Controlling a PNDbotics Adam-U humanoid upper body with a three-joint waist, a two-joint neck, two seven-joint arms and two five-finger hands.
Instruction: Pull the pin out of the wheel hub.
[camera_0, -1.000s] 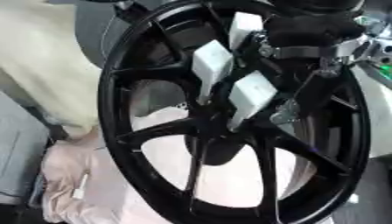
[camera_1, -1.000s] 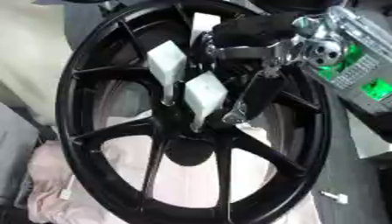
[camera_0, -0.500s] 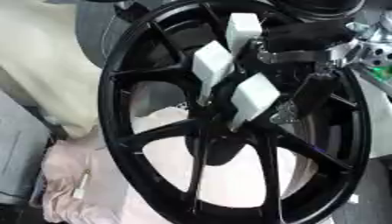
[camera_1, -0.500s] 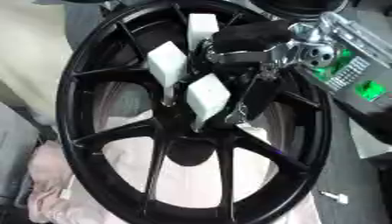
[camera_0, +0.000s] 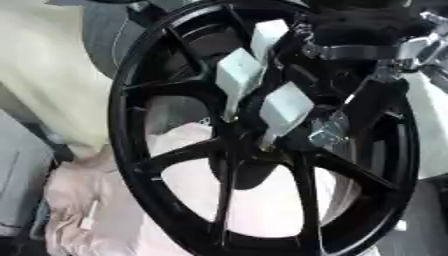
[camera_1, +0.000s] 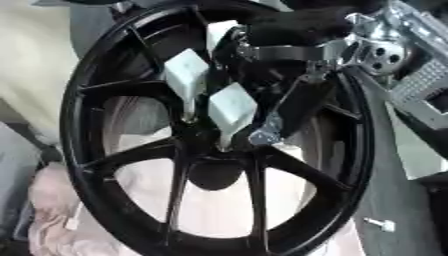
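The right hand (camera_1: 229, 107) reaches down into the black wheel hub (camera_0: 254, 150), its fingertips (camera_0: 284, 107) near the white cube-headed pegs at its centre. Whether they pinch the pin cannot be told. Pink cloth (camera_0: 96, 210) lies below the fingers.

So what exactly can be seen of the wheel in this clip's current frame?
The wheel is a glossy black spoked rim, metal by its look, standing tilted and filling most of the view. Thin spokes run from a dark central hub to the rim. It rests on pale pinkish cloth. The robot's right hand, with black fingers and clear, silvery tips, reaches between the spokes just above the hub. A small white pin can be made out beside the wheel.
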